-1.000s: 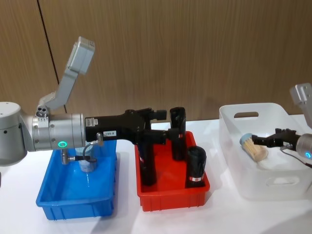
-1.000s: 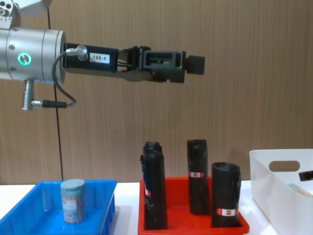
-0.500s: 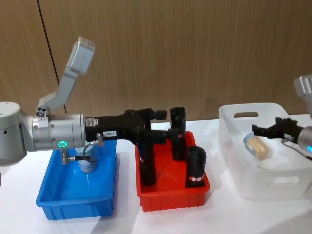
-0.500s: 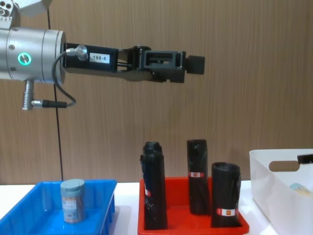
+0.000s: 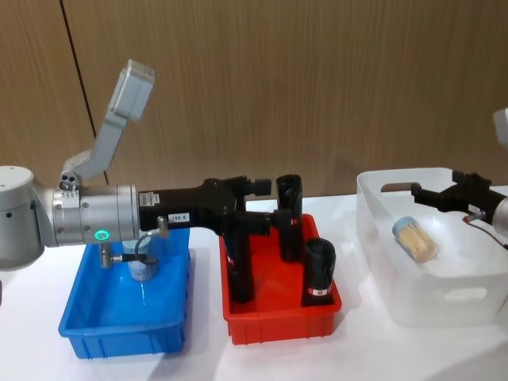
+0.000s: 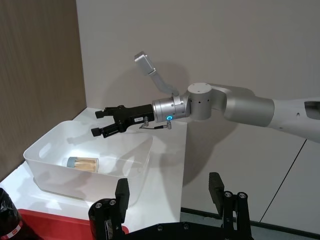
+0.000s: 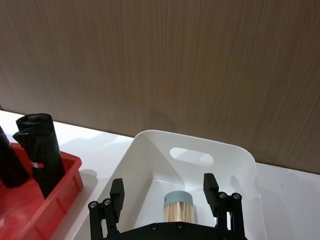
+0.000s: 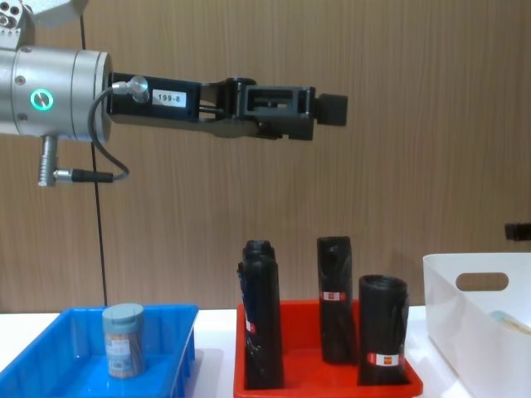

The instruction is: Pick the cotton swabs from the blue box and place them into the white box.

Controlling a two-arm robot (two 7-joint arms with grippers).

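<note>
One tub of cotton swabs (image 5: 414, 236) lies on its side inside the white box (image 5: 444, 298), also seen as the tub (image 7: 178, 204) between my right fingers' tips from above. My right gripper (image 5: 421, 193) hovers open over the box, clear of the tub. A second grey-lidded tub (image 8: 123, 338) stands upright in the blue box (image 5: 119, 329). My left gripper (image 5: 266, 187) is held high and level over the red tray, open and empty, its own fingers (image 6: 122, 192) spread wide.
A red tray (image 5: 278, 317) with three upright black rolls (image 5: 320, 270) stands between the two boxes. My left arm spans across the blue box and the red tray. A wood-panel wall runs behind the white table.
My right gripper has let go of the swab tub and risen up out of the white box; the tub now rests on the box floor. The left arm has not moved.
</note>
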